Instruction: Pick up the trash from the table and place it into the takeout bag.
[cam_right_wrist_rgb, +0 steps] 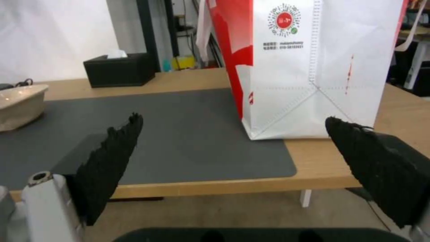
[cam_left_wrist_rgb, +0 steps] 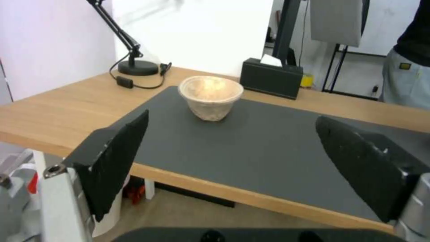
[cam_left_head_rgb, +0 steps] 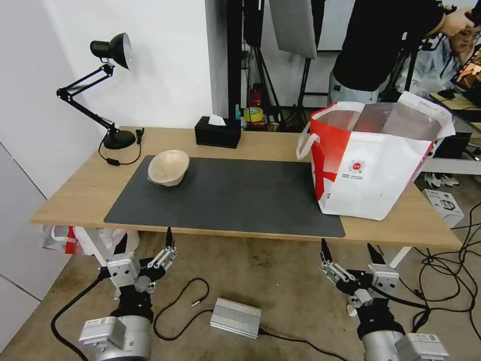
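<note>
A beige paper bowl (cam_left_head_rgb: 168, 168) lies slightly tilted at the far left corner of the dark grey mat (cam_left_head_rgb: 235, 200) on the wooden table (cam_left_head_rgb: 70, 195). The left wrist view has the bowl (cam_left_wrist_rgb: 210, 97) well beyond the fingertips. At the table's right end the red-and-white takeout bag (cam_left_head_rgb: 371, 160) stands upright with its top open. Its white side (cam_right_wrist_rgb: 313, 67) is close ahead in the right wrist view. My left gripper (cam_left_head_rgb: 145, 240) and right gripper (cam_left_head_rgb: 349, 248) hang open and empty, higher than and in front of the table's front edge.
A black tissue box (cam_left_head_rgb: 217, 131) and a black desk lamp (cam_left_head_rgb: 107, 90) stand along the table's far edge. On the floor between my arms lie a silver box (cam_left_head_rgb: 235, 317) and cables. A person stands behind the bag.
</note>
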`<state>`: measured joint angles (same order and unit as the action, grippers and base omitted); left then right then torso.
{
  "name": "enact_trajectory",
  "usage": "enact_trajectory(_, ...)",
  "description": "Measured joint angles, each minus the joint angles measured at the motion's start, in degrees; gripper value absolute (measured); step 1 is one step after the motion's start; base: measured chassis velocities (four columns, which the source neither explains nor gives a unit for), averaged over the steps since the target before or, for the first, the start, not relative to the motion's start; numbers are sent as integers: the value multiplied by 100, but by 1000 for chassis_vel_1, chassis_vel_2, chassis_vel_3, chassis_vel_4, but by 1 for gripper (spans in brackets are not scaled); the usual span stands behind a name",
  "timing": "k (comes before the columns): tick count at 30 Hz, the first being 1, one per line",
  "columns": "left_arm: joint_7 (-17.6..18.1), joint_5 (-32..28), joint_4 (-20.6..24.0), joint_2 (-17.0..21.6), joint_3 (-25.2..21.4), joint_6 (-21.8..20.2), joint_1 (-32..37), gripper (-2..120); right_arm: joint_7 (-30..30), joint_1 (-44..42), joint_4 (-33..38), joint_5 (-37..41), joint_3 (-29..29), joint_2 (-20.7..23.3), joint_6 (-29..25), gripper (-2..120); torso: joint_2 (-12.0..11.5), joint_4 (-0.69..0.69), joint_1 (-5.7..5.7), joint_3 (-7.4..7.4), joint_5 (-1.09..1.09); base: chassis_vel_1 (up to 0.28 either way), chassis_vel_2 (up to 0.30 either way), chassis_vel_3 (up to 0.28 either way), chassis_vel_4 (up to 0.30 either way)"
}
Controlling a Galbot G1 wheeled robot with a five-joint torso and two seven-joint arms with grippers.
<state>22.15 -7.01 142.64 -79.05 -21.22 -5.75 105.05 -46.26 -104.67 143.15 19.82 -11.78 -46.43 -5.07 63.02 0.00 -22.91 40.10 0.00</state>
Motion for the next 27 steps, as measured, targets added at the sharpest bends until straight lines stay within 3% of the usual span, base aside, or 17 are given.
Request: enact_trajectory(27,2,-21,29,27,-46,21,-8,100,0,-45,-5,-92,-16,-17,-9,100,0,0,0,0,0,0,0,0,0)
